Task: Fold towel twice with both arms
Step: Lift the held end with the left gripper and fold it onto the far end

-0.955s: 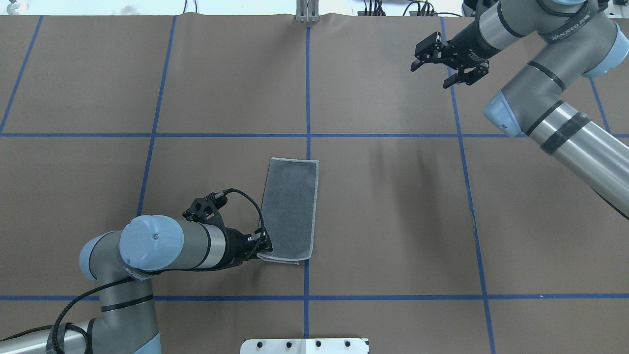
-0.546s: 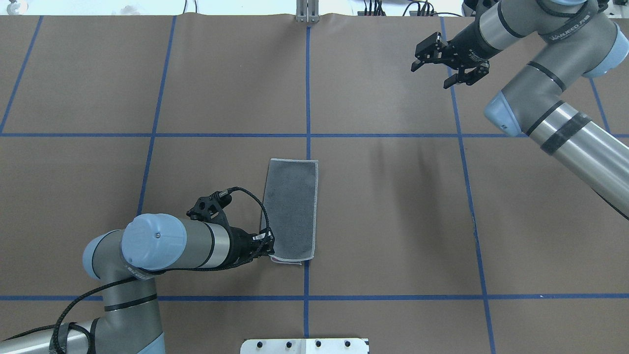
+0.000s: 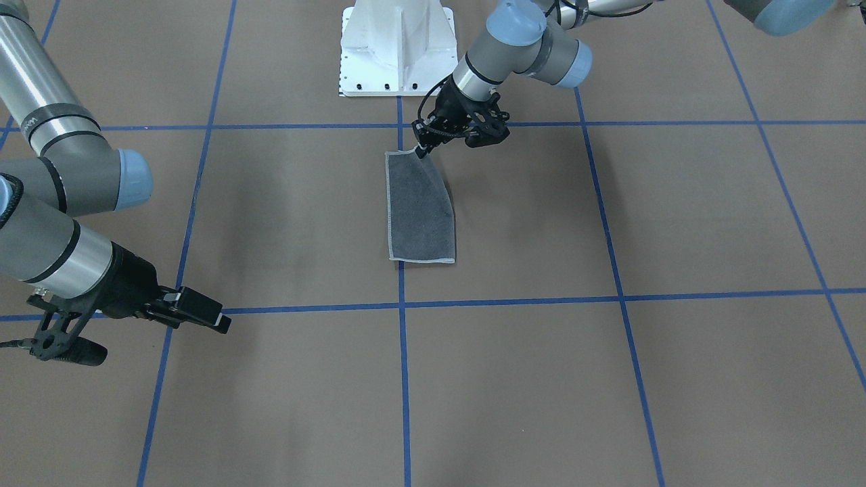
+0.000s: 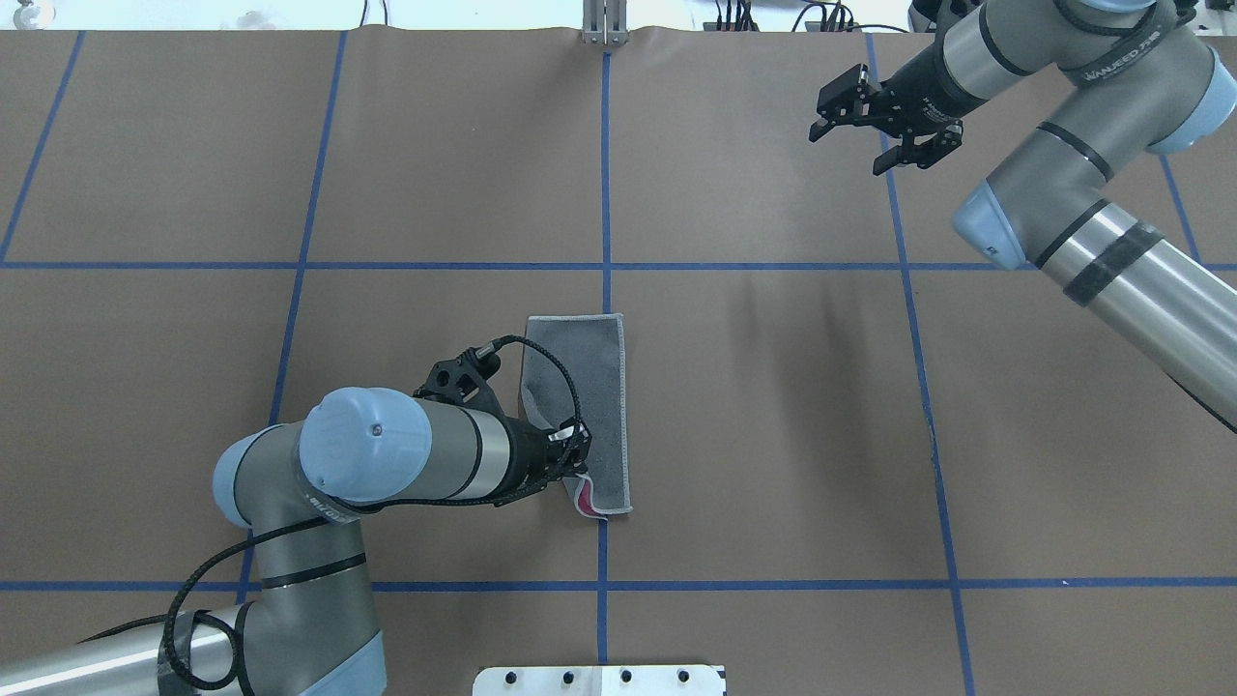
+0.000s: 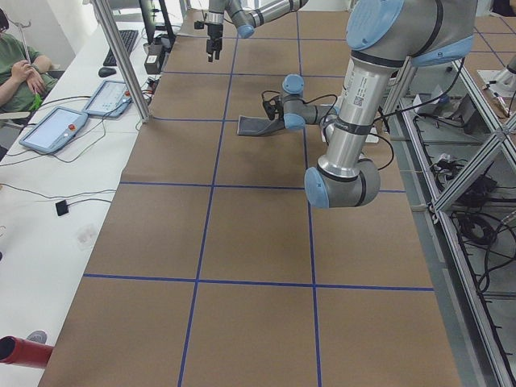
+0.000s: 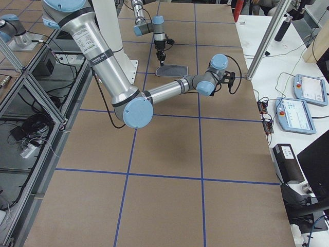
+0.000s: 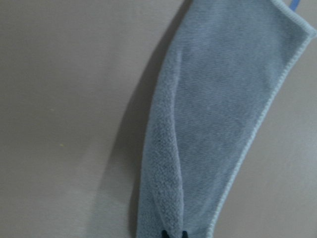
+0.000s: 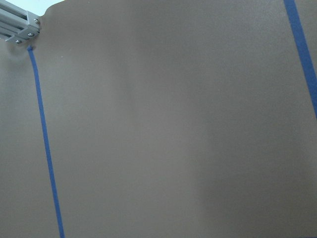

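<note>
Towel, folded into a long strip with its dark grey face up, lies near the middle of the bench. It runs lengthwise along the central blue tape line, with its right edge just over that line. A pale stitched border runs down the right side and across the far end. The near left corner is off the surface, pinched between the closed fingers of the left gripper. A sliver of pink underside shows beneath the raised end. In the left wrist view the cloth rises in a soft ridge towards the fingertips at the bottom edge. The rest of the strip stays flat on the bench.

In the overhead view, the left arm reaches in low from the near left. Its wrist and a looping black cable cover part of the towel's left edge.

The right gripper hangs well apart over the far right of the bench. Its jaws are spread and hold nothing, and the right arm slants back to the right edge.

A white pedestal base stands at the robot's side of the bench, and a small metal bracket sits at the far edge. Beside the bench, a white side table carries two tablet-like pendants and cables, with a seated person at its far end.
</note>
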Tool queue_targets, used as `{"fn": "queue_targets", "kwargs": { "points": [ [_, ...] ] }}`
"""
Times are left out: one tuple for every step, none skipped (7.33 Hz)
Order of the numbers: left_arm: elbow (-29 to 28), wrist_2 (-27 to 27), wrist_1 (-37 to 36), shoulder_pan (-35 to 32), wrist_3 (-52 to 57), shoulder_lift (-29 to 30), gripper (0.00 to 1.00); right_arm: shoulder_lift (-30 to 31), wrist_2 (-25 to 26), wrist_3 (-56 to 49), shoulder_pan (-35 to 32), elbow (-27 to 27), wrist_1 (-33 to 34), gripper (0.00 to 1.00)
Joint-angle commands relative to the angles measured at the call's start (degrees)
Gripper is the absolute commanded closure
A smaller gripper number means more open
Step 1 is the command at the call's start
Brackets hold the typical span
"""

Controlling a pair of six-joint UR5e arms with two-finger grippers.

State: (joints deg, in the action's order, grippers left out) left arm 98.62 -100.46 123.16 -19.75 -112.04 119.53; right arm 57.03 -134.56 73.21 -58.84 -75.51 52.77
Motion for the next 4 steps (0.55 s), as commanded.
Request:
{"fn": "queue_targets", "kwargs": {
  "points": [
    [-4.8, 0.0, -1.2, -3.6, -3.4, 4.6, 1.00, 0.0, 0.0, 0.0, 0.0, -0.1, -0.1, 0.00],
    [-9.5, 0.0, -1.1, -5.5, -3.6, 7.5, 1.00, 0.0, 0.0, 0.0, 0.0, -0.1, -0.1, 0.00],
    [-11.4, -0.1, -0.4, -7.6, -3.6, 7.7, 1.00, 0.0, 0.0, 0.0, 0.0, -0.1, -0.1, 0.00],
    [-11.7, -0.3, -0.1, -9.3, -3.6, 7.7, 1.00, 0.0, 0.0, 0.0, 0.1, -0.1, -0.2, 0.00]
  ]
}}
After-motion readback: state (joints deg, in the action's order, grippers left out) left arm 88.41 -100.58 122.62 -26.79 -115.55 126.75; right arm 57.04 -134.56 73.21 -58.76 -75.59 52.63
